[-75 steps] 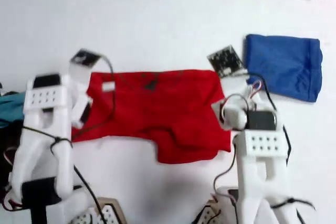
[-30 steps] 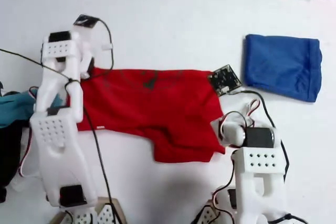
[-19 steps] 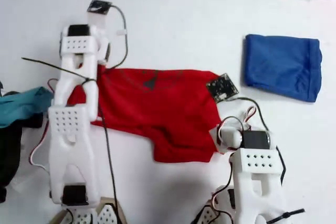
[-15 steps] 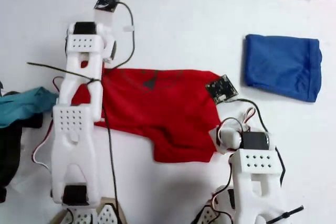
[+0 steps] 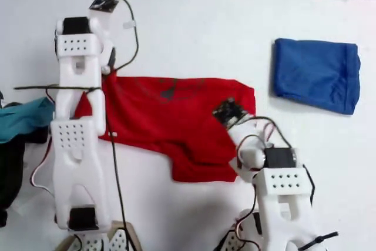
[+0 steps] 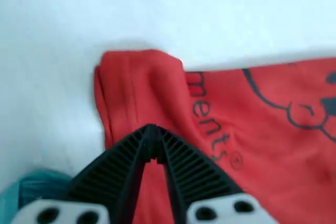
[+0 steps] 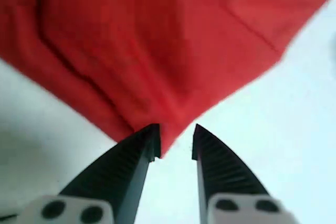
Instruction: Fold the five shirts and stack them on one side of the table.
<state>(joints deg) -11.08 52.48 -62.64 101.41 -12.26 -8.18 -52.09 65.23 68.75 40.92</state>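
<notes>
red shirt [image 5: 170,121]: red, dark grey print on far part | folded shirt [image 5: 317,74], right: plain blue | cloth [image 5: 23,119], left edge: teal | table [image 5: 194,33]: white | left gripper [image 6: 152,153]: black, ribbed | right gripper [image 7: 176,140]: black

One red shirt [image 5: 170,124], one blue shirt [image 5: 317,74], one teal shirt [image 5: 23,119].

**A:** where's the room to get through on this table [image 5: 194,33]?

**B:** far strip past the red shirt [image 5: 170,121], plus the gap between it and the blue shirt [image 5: 317,74].

**A:** and what's in the way?

**B:** left arm [image 5: 76,139] lies over the red's left end, with teal cloth [image 5: 26,119] just beside it. The right arm [image 5: 282,186] and wires [image 5: 258,123] sit over its near right corner.
</notes>
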